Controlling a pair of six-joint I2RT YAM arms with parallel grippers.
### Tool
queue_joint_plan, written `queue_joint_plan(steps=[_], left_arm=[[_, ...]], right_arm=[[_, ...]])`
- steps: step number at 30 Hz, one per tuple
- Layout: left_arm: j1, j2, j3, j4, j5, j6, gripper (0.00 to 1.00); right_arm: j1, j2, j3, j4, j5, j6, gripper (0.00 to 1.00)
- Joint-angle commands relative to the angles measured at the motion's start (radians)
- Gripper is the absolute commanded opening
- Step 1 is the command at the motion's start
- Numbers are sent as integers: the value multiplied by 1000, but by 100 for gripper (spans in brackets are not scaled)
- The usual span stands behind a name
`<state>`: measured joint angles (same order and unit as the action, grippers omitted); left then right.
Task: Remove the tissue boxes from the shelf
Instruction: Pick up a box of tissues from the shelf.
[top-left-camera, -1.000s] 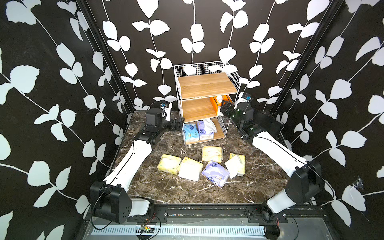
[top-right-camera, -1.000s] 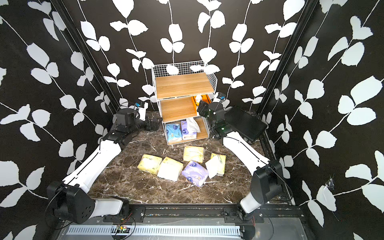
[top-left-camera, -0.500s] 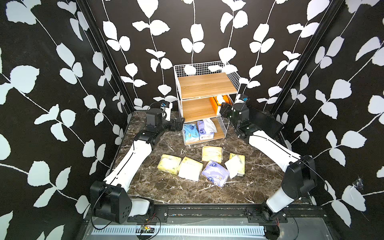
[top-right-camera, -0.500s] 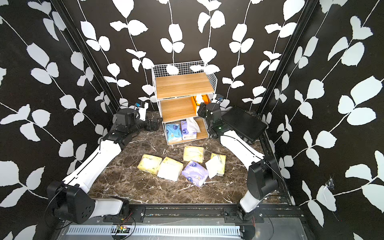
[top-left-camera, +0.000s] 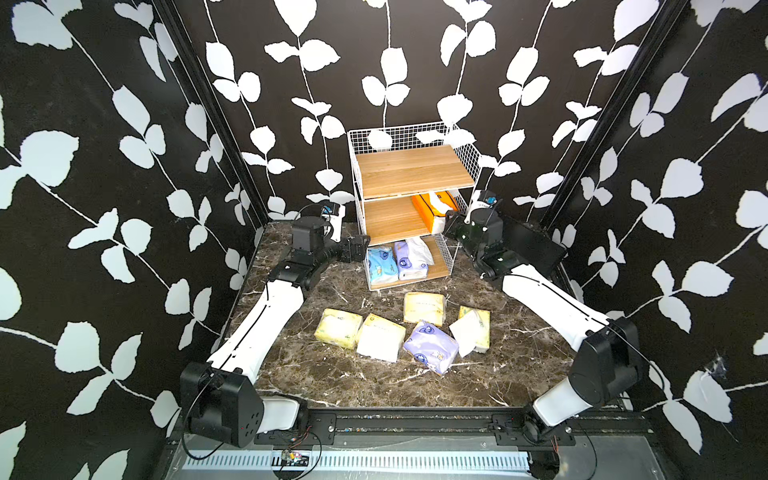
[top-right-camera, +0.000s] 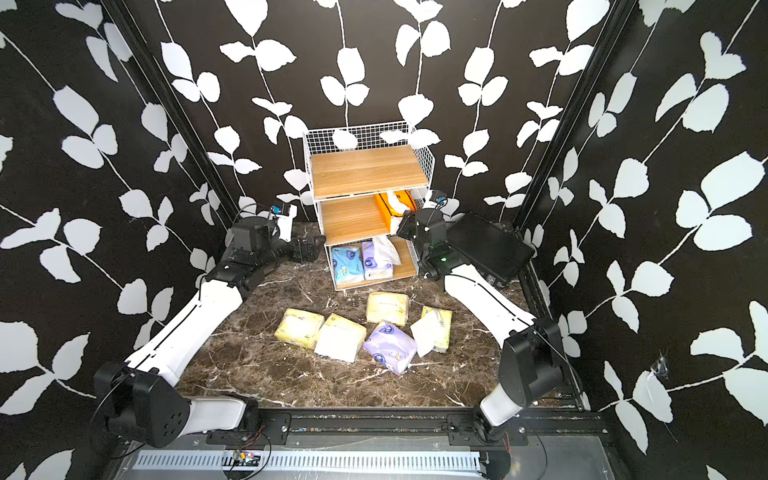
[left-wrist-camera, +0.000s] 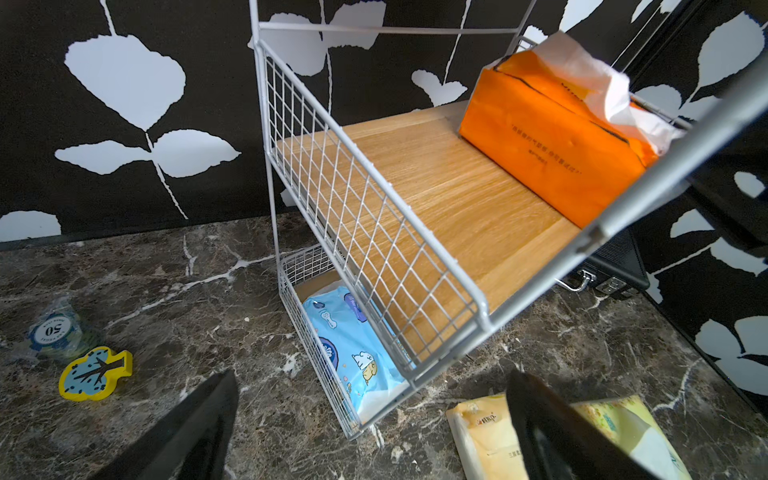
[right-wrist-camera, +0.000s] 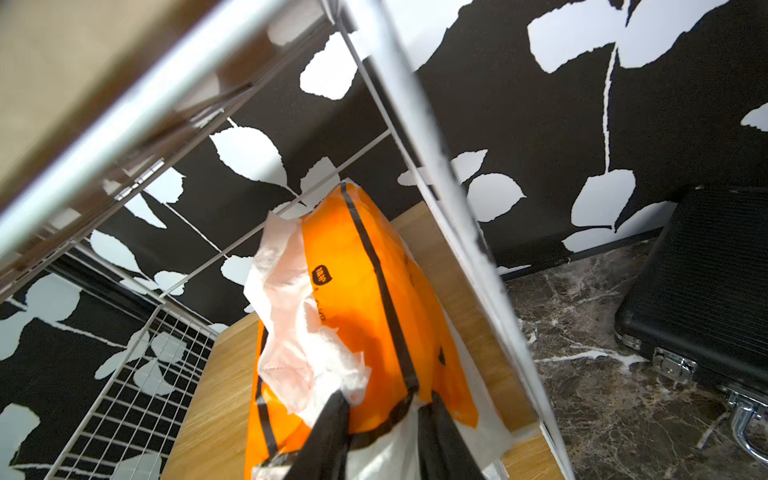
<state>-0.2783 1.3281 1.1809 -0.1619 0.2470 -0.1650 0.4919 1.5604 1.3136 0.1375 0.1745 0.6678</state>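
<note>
The shelf (top-left-camera: 415, 170) (top-right-camera: 368, 170) stands at the back of the table. An orange-and-white tissue box (top-left-camera: 432, 203) (top-right-camera: 392, 205) (right-wrist-camera: 357, 291) lies on its middle board, at the right side. My right gripper (top-left-camera: 449, 220) (right-wrist-camera: 384, 405) reaches in from the right, closing on that box's near end. A light blue pack (top-left-camera: 380, 266) (left-wrist-camera: 353, 345) and a lavender pack (top-left-camera: 409, 259) lie side by side on the bottom board. My left gripper (top-left-camera: 359, 249) (left-wrist-camera: 374, 432) hangs open and holds nothing, just left of the bottom tier.
Several yellow packs (top-left-camera: 338, 328) and a lavender one (top-left-camera: 430, 347) lie on the marble table in front of the shelf. A flat black case (top-left-camera: 528, 245) (right-wrist-camera: 706, 291) lies right of the shelf, behind my right arm. A chip stack (left-wrist-camera: 54, 332) and a yellow tree toy (left-wrist-camera: 95, 374) lie left of the shelf.
My right gripper has come down a little and its jaws are closing on the orange box. The left arm has not moved.
</note>
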Motion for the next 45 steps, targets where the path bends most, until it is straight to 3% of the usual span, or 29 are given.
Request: queue_joint_plan(steps=[1,4,11,15,20,30,45], left_arm=[[4,-8,-10,22,9,-4,99],[4,-6,-9,22,11,-5,99],[4,-3,-9,21,12,-4,99],[4,-4,-9,19,14,-4,99],[4,-7,-9,21,15,-4,99],[4,-12,-9,22,20,-6,99],[5,-7,-9,27,29,-13,99]], right_arm=[[1,-47,-54,-15,-29,-11,28],[1,-73,-73,-26,-29,-13,30],[-1,-76,-10,-97,-60,-17,65],[-3,-84,44,-126,-67,4,72],[-2,-108,11,-65,-69,52,75],[-3,-25,100,-79,-85,78,78],[-2,80,84,-42,-57,107,73]])
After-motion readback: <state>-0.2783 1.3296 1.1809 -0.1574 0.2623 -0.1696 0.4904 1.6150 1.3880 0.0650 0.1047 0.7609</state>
